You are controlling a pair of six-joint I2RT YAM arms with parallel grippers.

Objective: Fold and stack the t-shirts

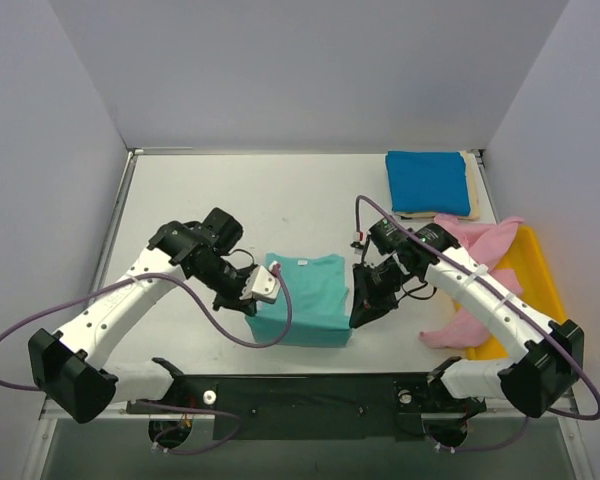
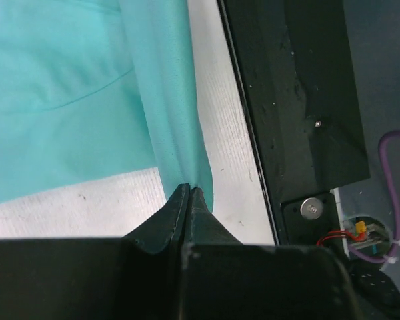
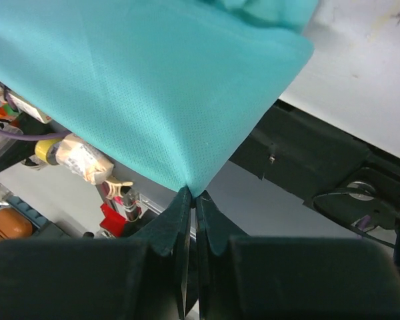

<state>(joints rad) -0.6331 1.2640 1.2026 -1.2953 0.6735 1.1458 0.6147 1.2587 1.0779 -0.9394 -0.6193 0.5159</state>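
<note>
While left gripper (image 2: pixel 189 189) is clamped on the left edge of the teal-green t-shirt (image 1: pixel 305 300), mid-table (image 1: pixel 180 200), and right gripper (image 3: pixel 192 193) pinches its right corner, both bites look shallow; uneven pull could slip one, skewing the fold

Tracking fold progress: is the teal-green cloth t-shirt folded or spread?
Mid-fold: the teal-green cloth t-shirt lies as a rectangle, the left gripper and right gripper each pinching lifted cloth.
</note>
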